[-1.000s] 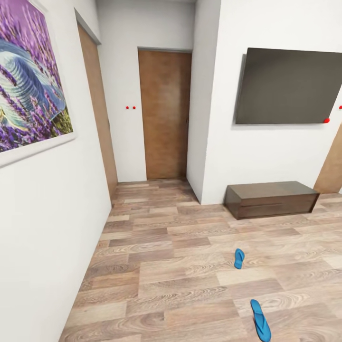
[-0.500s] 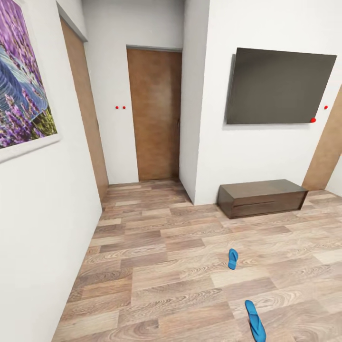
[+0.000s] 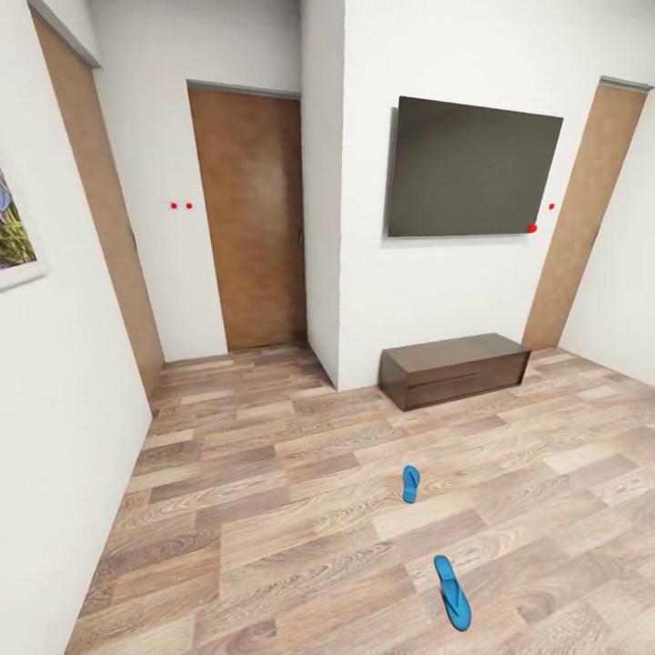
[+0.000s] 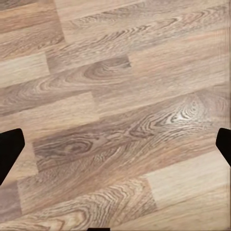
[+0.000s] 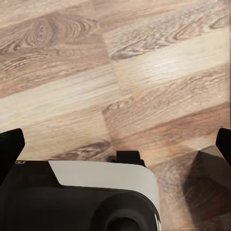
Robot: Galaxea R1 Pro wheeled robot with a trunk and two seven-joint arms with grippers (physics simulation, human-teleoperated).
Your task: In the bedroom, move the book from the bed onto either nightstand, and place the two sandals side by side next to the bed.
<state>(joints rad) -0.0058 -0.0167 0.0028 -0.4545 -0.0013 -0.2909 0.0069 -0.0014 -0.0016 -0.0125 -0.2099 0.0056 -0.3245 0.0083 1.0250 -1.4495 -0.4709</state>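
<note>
Head view: two sandals lower right, well apart on floor. Risk: base overrunning nearer sandal. Left gripper, right gripper: fingertips spread, empty.

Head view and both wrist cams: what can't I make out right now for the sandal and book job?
- Wall picture: cut off by the head view's left edge.
- Far sandal: too small in the head view to make out the straps.
- Left gripper: fingertips cut off at the left wrist view's sides, wide apart over bare floor.
- Right gripper: the same, with the robot's body hiding the floor beneath.
</note>
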